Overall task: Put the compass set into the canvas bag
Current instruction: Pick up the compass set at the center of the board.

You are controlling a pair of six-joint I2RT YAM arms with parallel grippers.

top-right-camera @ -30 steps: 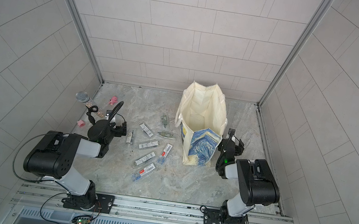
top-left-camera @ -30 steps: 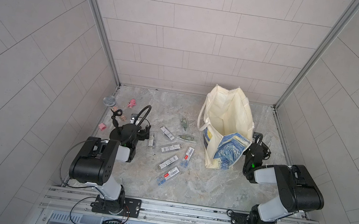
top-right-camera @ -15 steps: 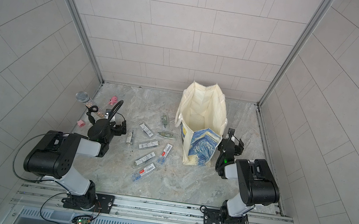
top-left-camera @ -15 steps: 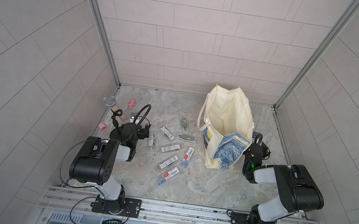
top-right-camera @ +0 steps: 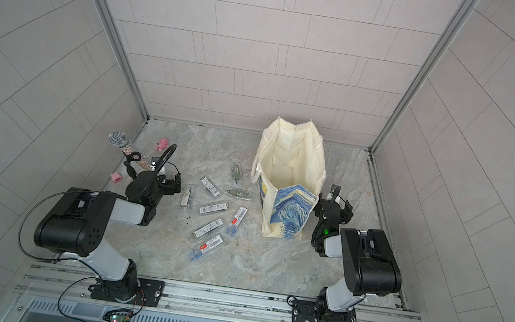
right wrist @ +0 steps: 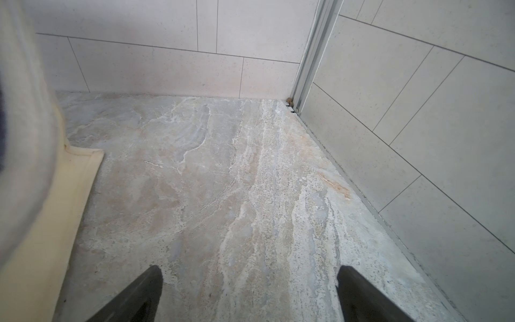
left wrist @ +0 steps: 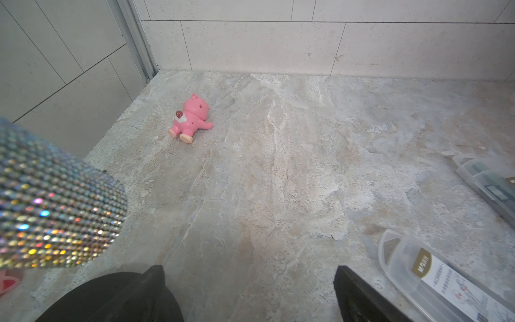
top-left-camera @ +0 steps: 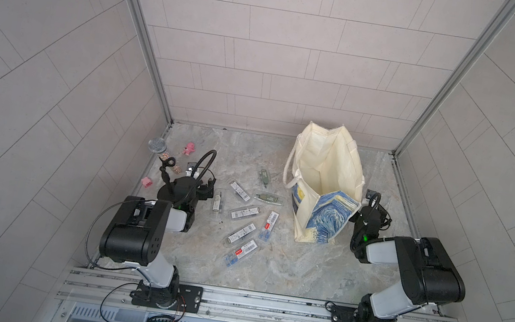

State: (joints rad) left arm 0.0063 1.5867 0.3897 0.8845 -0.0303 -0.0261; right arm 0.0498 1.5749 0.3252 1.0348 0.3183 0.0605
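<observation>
Several compass set cases, clear plastic with labels, lie scattered at mid-table, among them one (top-left-camera: 217, 201) nearest my left gripper and one (top-left-camera: 269, 225) nearest the bag. The same near case (left wrist: 434, 278) shows in the left wrist view. The canvas bag (top-left-camera: 326, 179) (top-right-camera: 288, 173) stands upright and open at the back right, its blue swirl print facing front. My left gripper (top-left-camera: 205, 188) (left wrist: 248, 278) is open over bare table, left of the cases. My right gripper (top-left-camera: 371, 201) (right wrist: 248, 271) is open just right of the bag (right wrist: 28, 139), holding nothing.
A rhinestone microphone (top-left-camera: 157, 146) (left wrist: 55, 209) on a black stand (top-left-camera: 175, 191) rises right beside my left arm. Pink toys (top-left-camera: 189, 148) (top-left-camera: 146, 182) lie at the back left. Tiled walls close three sides, and the arms' rail (top-left-camera: 262, 303) runs along the front.
</observation>
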